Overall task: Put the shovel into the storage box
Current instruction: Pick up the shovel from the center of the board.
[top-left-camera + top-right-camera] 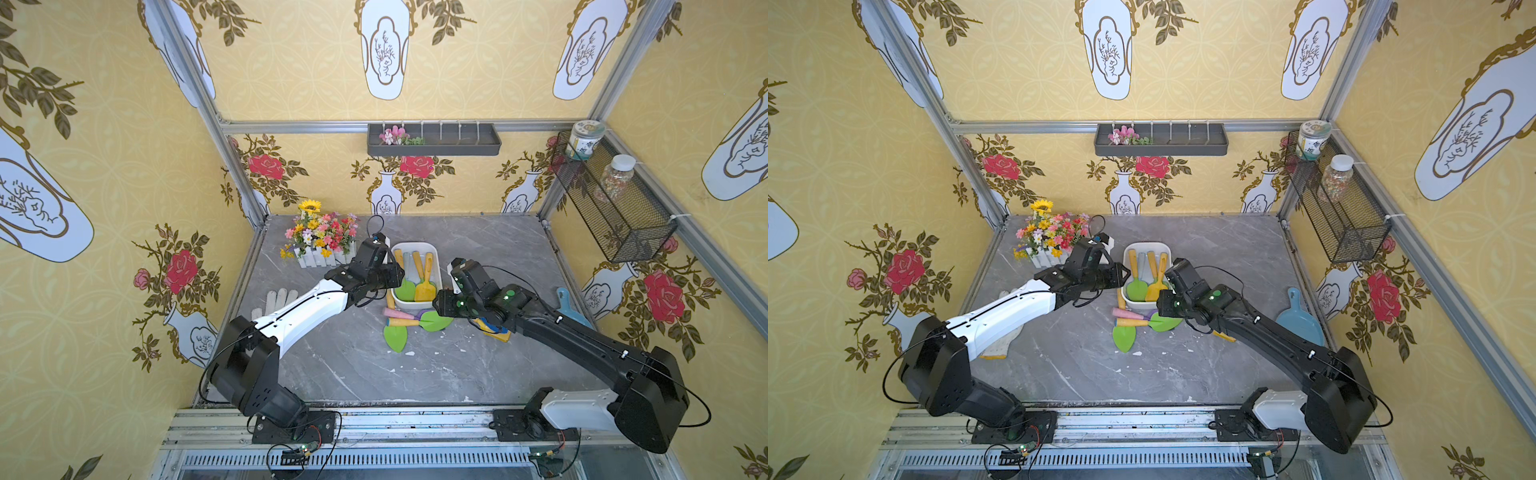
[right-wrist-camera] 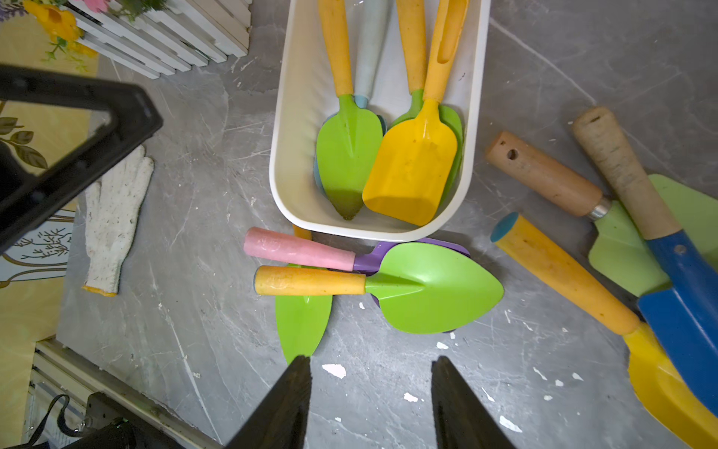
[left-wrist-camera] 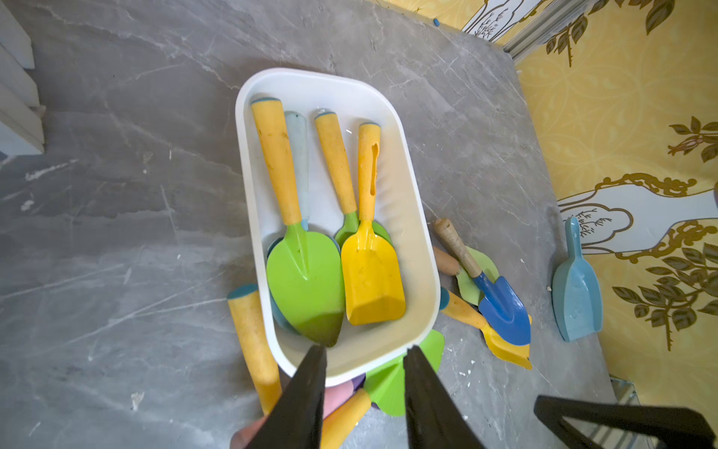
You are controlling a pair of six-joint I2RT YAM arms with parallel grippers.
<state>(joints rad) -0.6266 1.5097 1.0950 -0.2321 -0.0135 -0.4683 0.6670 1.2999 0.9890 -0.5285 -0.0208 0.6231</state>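
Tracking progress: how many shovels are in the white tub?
4 in the white glossy storage box: green-bladed shovel over pale blue shovel, yellow scoop over second green shovel. More may hide beneath.

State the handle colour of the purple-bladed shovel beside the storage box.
Pink handle, shown best in the right wrist view.

pale blue shovel (image 3: 298, 155) in storage box (image 3: 408, 217) mostly under green shovel (image 3: 307, 280); 2nd green blade (image 3: 349, 227) barely shows beneath yellow scoop (image 3: 371, 283). purple blade (image 2: 367, 263) nearly covered by wide green blade (image 2: 439, 287) nr box's near end. glove (image 1: 276, 297) partly behind left arm (image 1: 307, 307) in both top views. box's far end cut off, right wrist view.
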